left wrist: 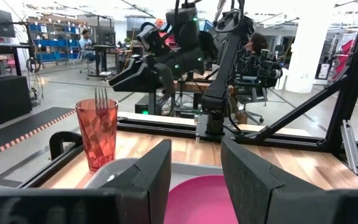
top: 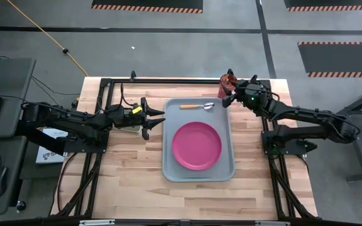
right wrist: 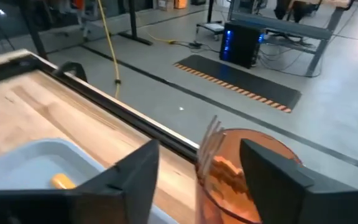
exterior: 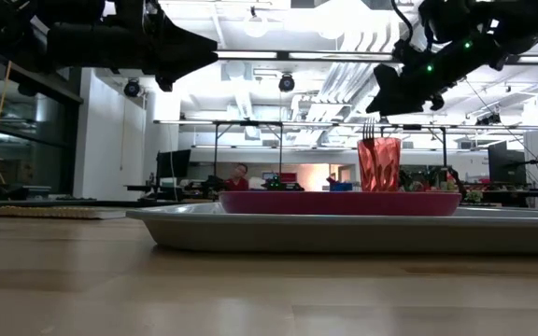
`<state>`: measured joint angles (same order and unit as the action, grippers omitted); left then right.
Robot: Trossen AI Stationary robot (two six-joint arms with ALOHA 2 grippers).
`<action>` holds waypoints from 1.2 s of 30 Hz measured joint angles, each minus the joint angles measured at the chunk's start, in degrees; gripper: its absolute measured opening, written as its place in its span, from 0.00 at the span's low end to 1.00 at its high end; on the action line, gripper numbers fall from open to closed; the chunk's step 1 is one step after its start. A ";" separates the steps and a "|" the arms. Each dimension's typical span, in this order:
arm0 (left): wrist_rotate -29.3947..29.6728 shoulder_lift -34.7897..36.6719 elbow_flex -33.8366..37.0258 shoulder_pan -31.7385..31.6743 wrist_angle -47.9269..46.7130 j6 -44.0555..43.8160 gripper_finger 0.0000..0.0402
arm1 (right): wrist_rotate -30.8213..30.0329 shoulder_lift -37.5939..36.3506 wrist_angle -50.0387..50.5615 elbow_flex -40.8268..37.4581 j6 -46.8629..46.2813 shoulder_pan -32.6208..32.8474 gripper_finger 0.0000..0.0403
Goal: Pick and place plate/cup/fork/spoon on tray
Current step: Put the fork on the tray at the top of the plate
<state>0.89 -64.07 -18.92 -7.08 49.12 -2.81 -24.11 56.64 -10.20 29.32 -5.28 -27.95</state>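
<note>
The pink plate [top: 197, 145] lies flat in the middle of the grey-blue tray [top: 175, 171]. A spoon with an orange handle [top: 197, 106] lies at the tray's far end. The red ribbed cup [top: 229, 81] stands upright on the table past the tray's far right corner, with a fork [left wrist: 100, 96] standing in it, tines up. My right gripper [top: 230, 98] is open, above and just near of the cup. In the right wrist view the cup [right wrist: 244, 168] shows ahead between the fingers. My left gripper [top: 158, 117] is open and empty, raised left of the tray.
The black frame rail [top: 181, 80] runs along the table's far edge close behind the cup. Bare wood [top: 131, 182] lies left, right and near of the tray. The room beyond holds desks, people and other equipment.
</note>
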 joint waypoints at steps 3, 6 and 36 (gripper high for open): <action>0.00 0.00 0.00 -0.01 0.00 0.00 0.33 | -0.51 0.20 0.06 0.00 0.77 -1.09 0.60; 0.00 0.00 0.00 -0.01 0.00 0.00 0.33 | -0.41 1.55 0.00 0.00 0.63 -2.66 0.62; 1.51 0.00 0.00 0.01 0.42 0.96 0.33 | 7.45 7.50 -7.52 0.00 -2.60 -9.19 0.20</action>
<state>2.39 -64.07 -18.92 -7.07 49.54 -1.85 -16.66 64.14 -17.73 29.32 -7.88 -37.15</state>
